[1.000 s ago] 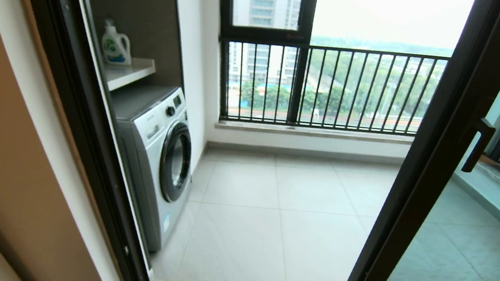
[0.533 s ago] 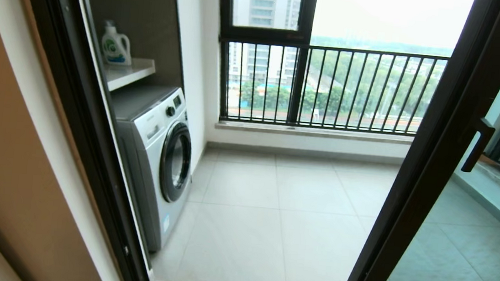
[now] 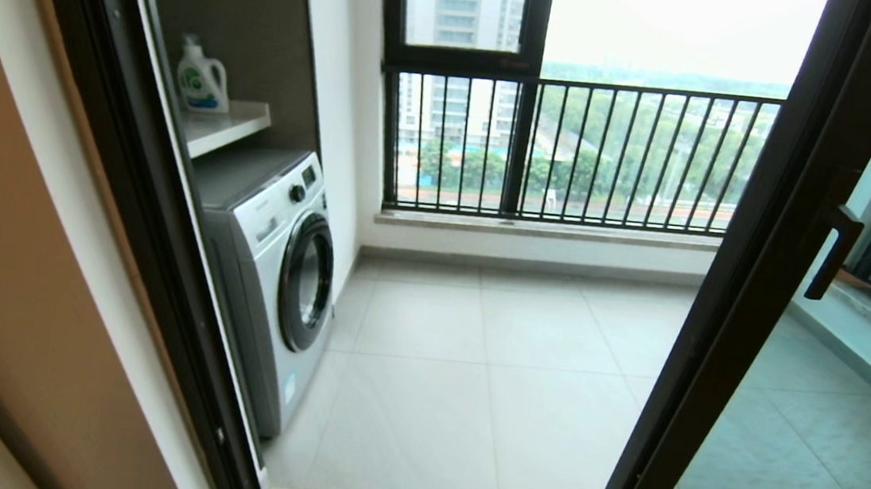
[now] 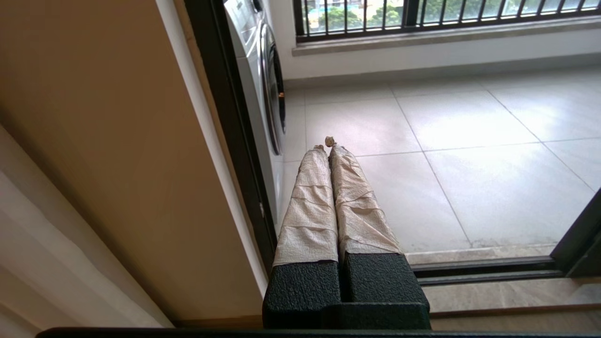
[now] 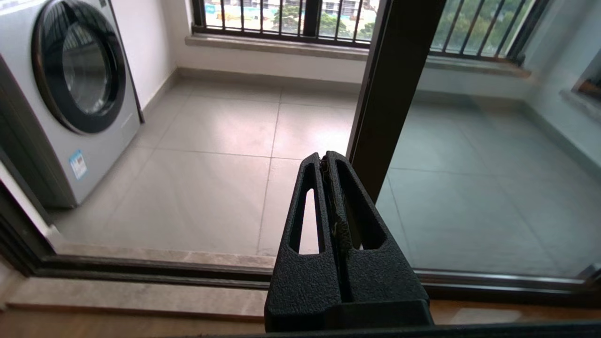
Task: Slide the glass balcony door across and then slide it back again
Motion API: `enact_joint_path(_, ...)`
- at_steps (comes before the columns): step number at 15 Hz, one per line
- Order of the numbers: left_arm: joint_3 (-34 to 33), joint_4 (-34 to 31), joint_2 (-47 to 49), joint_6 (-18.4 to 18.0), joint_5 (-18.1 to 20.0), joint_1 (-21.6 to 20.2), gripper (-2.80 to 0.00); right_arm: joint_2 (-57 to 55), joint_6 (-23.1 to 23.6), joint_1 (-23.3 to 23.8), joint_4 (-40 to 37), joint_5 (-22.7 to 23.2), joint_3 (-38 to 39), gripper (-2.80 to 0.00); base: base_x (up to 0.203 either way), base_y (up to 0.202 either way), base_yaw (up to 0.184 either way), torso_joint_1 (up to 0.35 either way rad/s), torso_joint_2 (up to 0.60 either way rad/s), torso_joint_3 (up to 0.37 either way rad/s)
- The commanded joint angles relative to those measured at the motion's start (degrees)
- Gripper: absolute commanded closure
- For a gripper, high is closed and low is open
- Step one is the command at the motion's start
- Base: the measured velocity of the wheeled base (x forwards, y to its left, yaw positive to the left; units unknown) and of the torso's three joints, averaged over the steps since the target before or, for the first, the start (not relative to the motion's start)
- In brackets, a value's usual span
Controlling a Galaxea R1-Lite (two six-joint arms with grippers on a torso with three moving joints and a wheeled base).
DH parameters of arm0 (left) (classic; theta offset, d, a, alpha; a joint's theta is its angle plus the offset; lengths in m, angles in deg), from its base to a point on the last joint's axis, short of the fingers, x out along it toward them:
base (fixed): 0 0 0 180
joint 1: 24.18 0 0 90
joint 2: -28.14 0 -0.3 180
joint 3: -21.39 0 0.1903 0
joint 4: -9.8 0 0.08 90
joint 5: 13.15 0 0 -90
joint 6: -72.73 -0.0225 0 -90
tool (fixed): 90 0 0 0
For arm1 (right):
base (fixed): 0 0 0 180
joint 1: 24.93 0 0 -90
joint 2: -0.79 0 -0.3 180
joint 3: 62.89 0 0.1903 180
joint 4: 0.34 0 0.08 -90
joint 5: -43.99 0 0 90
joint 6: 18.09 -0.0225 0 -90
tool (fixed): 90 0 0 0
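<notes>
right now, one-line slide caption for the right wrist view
Right gripper shut, low before the glass balcony door, washing machine beyond.

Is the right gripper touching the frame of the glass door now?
Apart. In the right wrist view the right gripper, shut and empty, sits well short of the glass door; the floor and threshold track show between them.

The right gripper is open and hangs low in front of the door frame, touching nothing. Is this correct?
Not quite. In the right wrist view the right gripper is shut, its fingers pressed together. The rest holds: it hangs low before the frame of the glass balcony door, touching nothing.
</notes>
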Motion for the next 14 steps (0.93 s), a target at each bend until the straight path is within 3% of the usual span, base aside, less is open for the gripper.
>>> enact_joint_path(1,0.0,0.0,0.09,-0.02,0.0,0.02,0.0,-0.03,-0.95,-0.08,1.84,-0.4,0.67,0.0,0.0,0.0,0.0,0.0,0.0,0.0)
enact_joint_path(7,-0.06,0.0,0.09,-0.02,0.0,0.02,0.0,-0.03,-0.08,-0.08,2.01,0.02,0.81,0.0,0.0,0.0,0.0,0.0,0.0,0.0)
enact_joint_path(14,0.0,0.0,0.09,-0.02,0.0,0.02,0.0,0.06,-2.13,0.01,1.05,-0.21,0.45,0.0,0.0,0.0,0.0,0.0,0.0,0.0)
